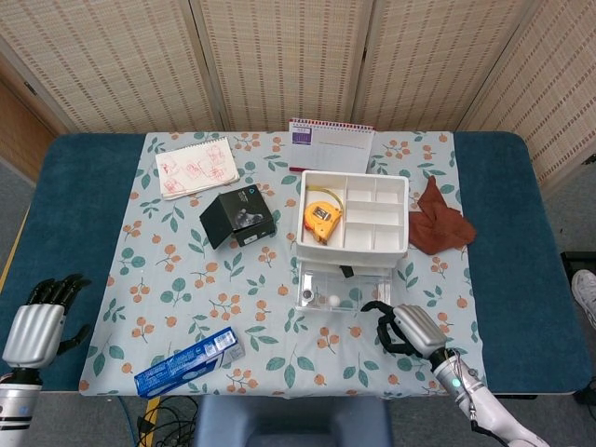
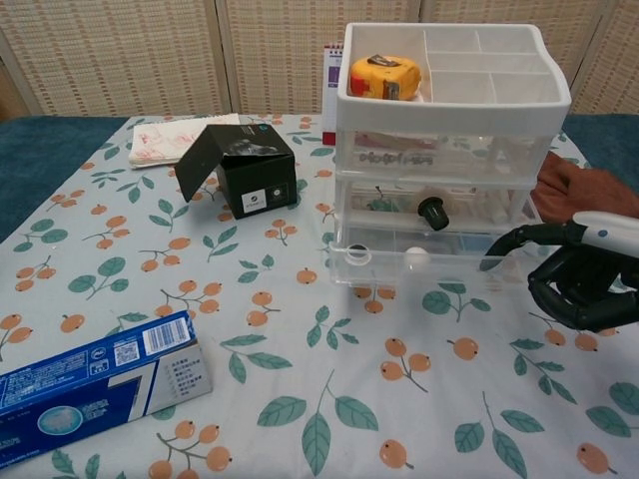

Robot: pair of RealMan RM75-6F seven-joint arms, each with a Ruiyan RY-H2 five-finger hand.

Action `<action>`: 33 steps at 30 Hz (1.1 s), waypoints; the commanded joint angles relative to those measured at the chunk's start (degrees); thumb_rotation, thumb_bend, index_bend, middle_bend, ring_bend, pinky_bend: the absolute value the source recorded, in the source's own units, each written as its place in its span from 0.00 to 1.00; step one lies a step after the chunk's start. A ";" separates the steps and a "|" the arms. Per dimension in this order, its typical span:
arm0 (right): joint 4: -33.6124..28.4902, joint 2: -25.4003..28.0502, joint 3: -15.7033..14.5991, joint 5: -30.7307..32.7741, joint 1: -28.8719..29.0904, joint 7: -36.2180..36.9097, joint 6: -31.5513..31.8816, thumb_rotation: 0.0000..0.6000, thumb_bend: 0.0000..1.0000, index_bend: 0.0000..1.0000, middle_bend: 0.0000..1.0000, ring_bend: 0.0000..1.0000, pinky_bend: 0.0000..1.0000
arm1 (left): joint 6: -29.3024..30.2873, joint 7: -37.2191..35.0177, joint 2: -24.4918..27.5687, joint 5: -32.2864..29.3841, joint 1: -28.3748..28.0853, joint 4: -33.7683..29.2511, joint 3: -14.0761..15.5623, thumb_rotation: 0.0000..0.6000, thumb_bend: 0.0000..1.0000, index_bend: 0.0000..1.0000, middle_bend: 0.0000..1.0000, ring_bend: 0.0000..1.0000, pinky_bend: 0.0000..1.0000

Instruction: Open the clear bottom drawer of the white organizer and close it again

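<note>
The white organizer [image 1: 406,223] [image 2: 454,112] stands right of the table's centre. Its clear bottom drawer [image 1: 368,296] [image 2: 439,271] is pulled out toward me, with a white ball and small parts showing inside. My right hand [image 1: 410,328] [image 2: 584,284] sits just right of the drawer's front. One finger is hooked on the front right corner and the others are curled in. At the near left table edge my left hand [image 1: 37,321] rests with fingers straight and holds nothing.
A yellow tape measure [image 1: 320,219] [image 2: 384,75] lies in the organizer's top tray. To the left is a black box [image 1: 238,217] [image 2: 245,170], and at front left a blue toothpaste box [image 1: 189,360] [image 2: 90,384]. A brown cloth [image 1: 438,223] lies right of the organizer, with a notebook [image 1: 196,168] and calendar [image 1: 331,144] behind.
</note>
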 commanded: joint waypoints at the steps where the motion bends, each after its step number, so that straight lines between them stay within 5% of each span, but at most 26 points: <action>1: -0.41 0.57 -0.36 -0.41 -0.37 -0.24 0.39 1.00 0.66 0.28 0.73 0.90 1.00 | 0.04 -0.09 -0.02 0.02 0.02 0.02 0.01 1.00 0.24 0.21 0.19 0.21 0.15; 21: -2.39 2.51 -2.71 -2.87 -2.72 -0.69 2.50 1.00 0.66 0.28 0.73 0.90 1.00 | 0.58 -0.53 -0.04 0.49 0.31 0.02 0.22 1.00 0.24 0.21 0.19 0.21 0.15; 33: -6.59 8.93 1.73 -4.35 2.36 -7.36 -0.09 1.00 0.67 0.15 0.73 0.90 1.00 | 1.32 -1.39 0.29 1.32 0.37 0.14 0.14 1.00 0.24 0.21 0.19 0.21 0.15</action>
